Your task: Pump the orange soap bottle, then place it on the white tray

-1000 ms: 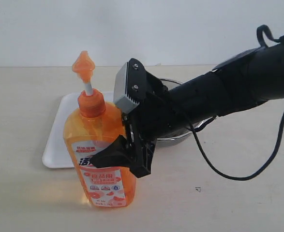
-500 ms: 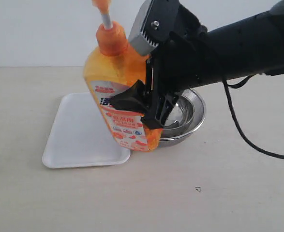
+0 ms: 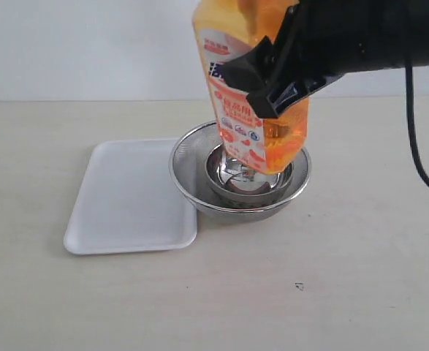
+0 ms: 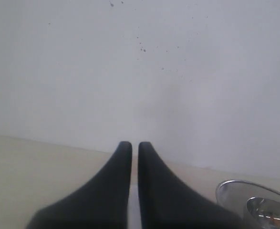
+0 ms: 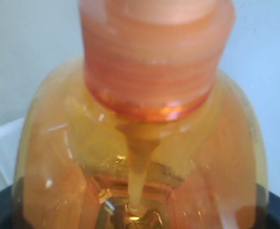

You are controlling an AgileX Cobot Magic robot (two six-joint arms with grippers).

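Observation:
The orange soap bottle (image 3: 254, 110) hangs in the air, tilted slightly, its base just above the steel strainer bowl (image 3: 192, 157). Its pump head is cut off by the top of the exterior view. My right gripper (image 3: 272, 80) is shut on the bottle's body across the label. In the right wrist view the bottle (image 5: 144, 143) fills the picture, orange collar uppermost. The white tray (image 3: 126, 197) lies flat on the table, left of the bowl and touching it. My left gripper (image 4: 135, 145) shows only in the left wrist view, shut with nothing between its fingers.
A smaller steel bowl (image 3: 247, 183) sits inside the strainer bowl. The beige table runs back to a white wall. A black cable (image 3: 419, 146) hangs from the right arm. The bowl's rim (image 4: 254, 200) shows at the edge of the left wrist view.
My right gripper has lifted the bottle off the table in front of the tray and carried it up and to the right, over the steel bowl.

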